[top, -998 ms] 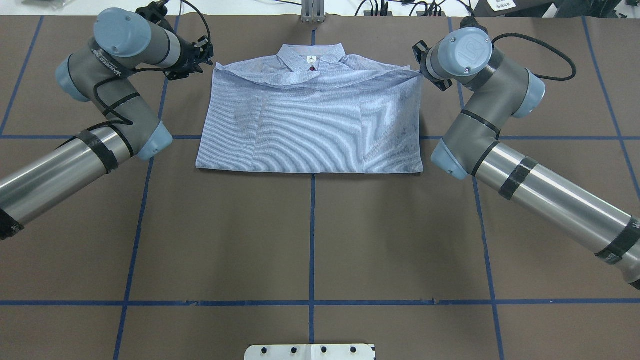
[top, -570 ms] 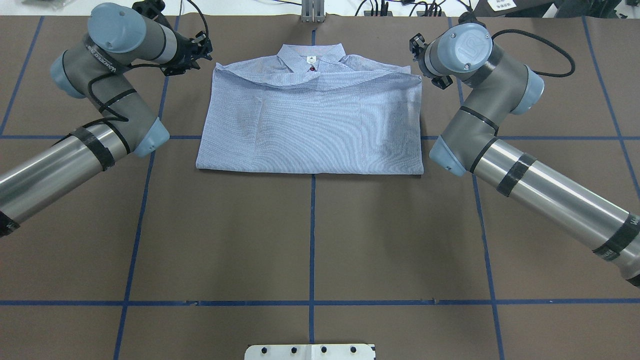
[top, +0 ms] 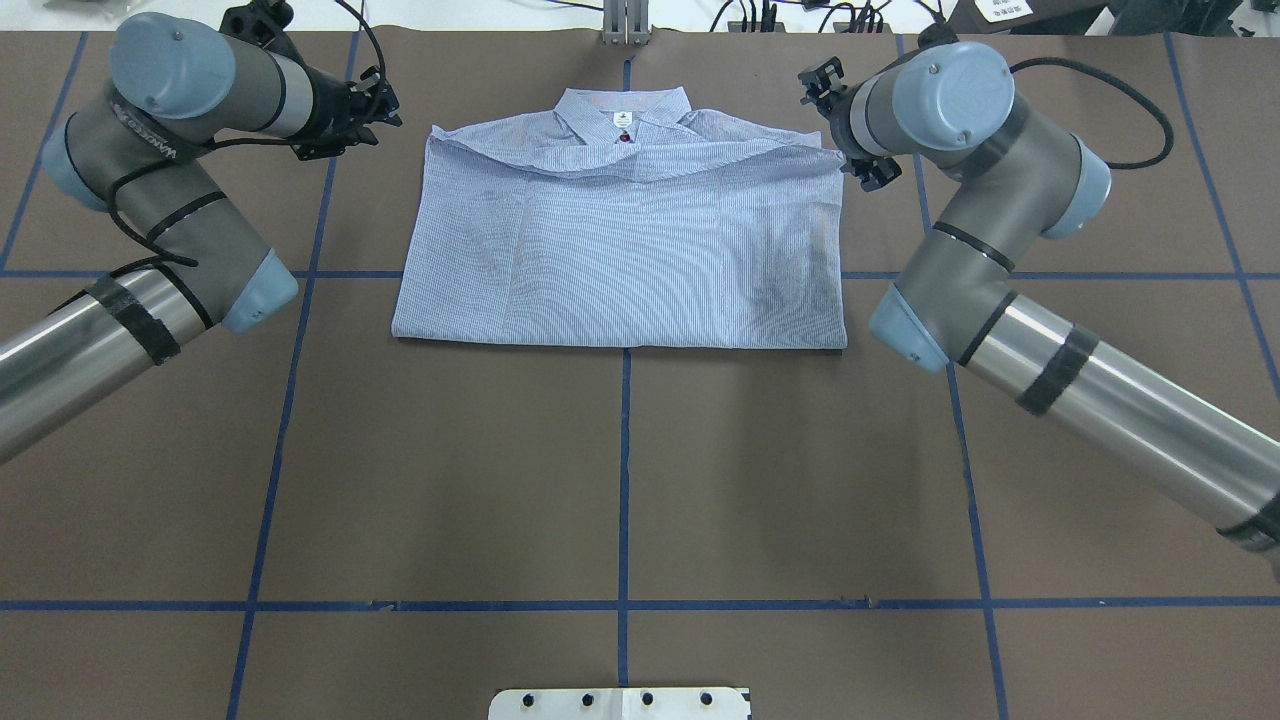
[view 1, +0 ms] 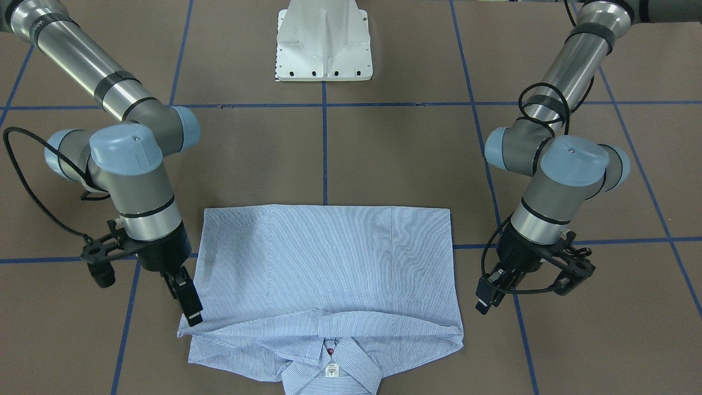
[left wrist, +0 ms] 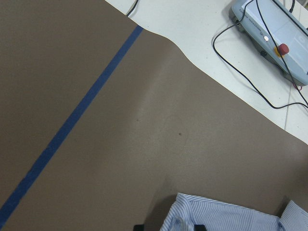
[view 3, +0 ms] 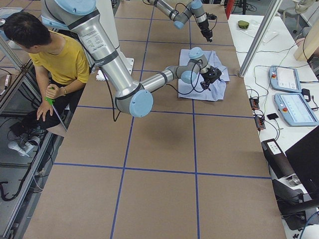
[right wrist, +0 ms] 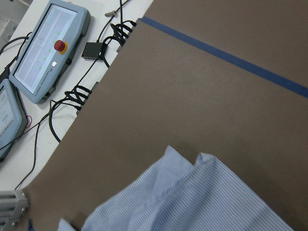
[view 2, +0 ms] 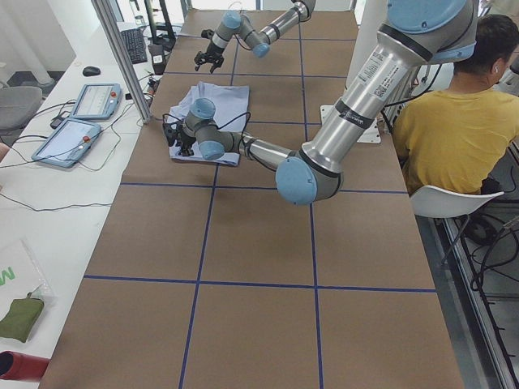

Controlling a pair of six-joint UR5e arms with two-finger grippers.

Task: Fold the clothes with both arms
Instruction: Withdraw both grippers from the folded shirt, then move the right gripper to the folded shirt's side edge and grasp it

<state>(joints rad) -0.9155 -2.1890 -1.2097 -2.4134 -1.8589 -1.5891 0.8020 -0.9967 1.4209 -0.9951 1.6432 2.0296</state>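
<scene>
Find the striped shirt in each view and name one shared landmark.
Front-facing: striped shirt lower centre, collar at the bottom.
Overhead: upper centre, collar up.
Exterior left: upper left.
Exterior right: upper right of centre.
Left wrist: bottom edge, right half.
Right wrist: bottom, centre to right.
Landmark: blue tape lines, in every view.
</scene>
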